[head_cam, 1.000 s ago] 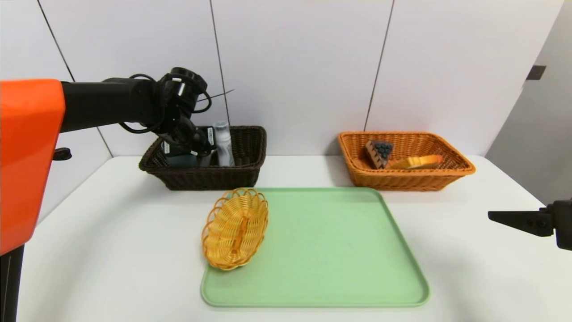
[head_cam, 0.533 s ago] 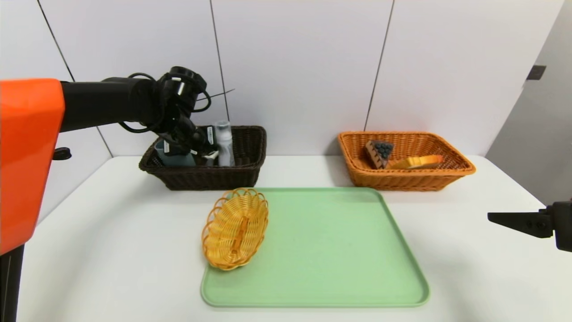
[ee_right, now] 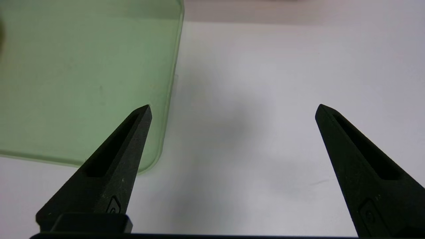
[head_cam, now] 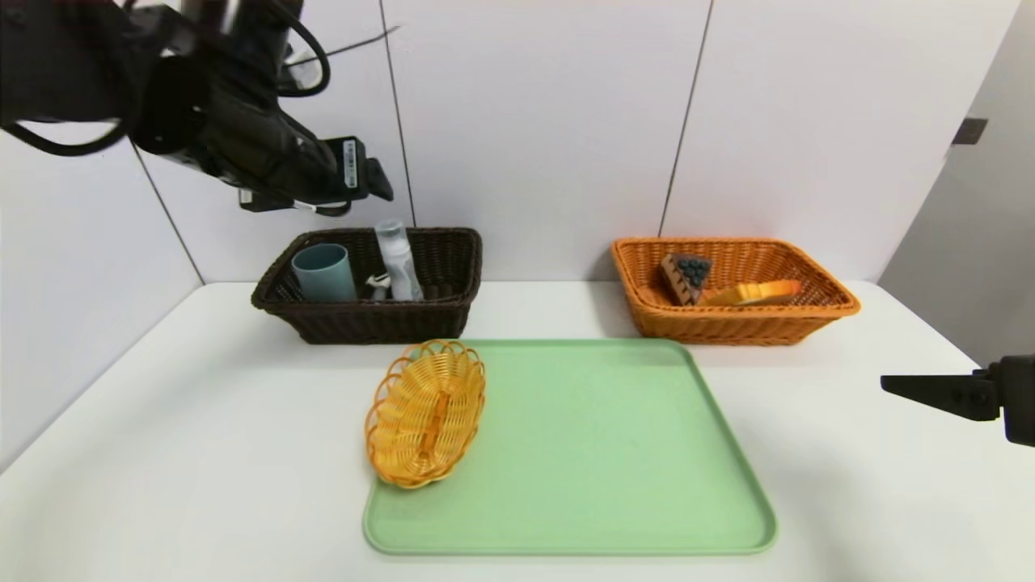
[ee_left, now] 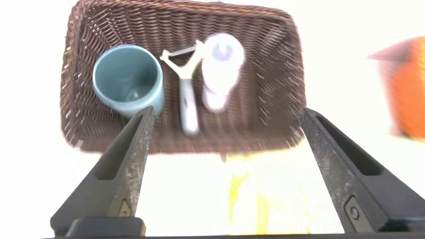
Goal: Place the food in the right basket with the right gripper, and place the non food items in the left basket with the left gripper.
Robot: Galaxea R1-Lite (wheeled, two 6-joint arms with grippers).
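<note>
- Left gripper [head_cam: 368,179] hangs above and just short of the dark basket [head_cam: 368,319], fingers spread wide with nothing between them
- Below and ahead of that gripper, inside the dark basket, stand a blue cup [head_cam: 323,272] and a clear bottle [head_cam: 398,259], with a white peeler [ee_left: 186,86] lying between them
- Right gripper [head_cam: 930,394] is parked well above the table's right side, fingers wide and empty, beside the near right corner of the green tray [head_cam: 582,453]
- Orange basket [head_cam: 732,319], well ahead of the right gripper, holds a dark-topped cake slice [head_cam: 686,277] and an orange bread piece [head_cam: 756,292]
- Judgement: the step in hand is clearing the left gripper from the basket; lift straight, fingers kept wide, so neither cup rim nor bottle top is clipped
- Small yellow wicker dish [head_cam: 426,412] rests on the tray's left edge, tilted; its inside looks empty, so sorting appears near done
- Left wrist view is smeared, so the bottle cap and peeler blade are hard to make out
- Only one right finger shows from the head, the arm cut off at the edge
</note>
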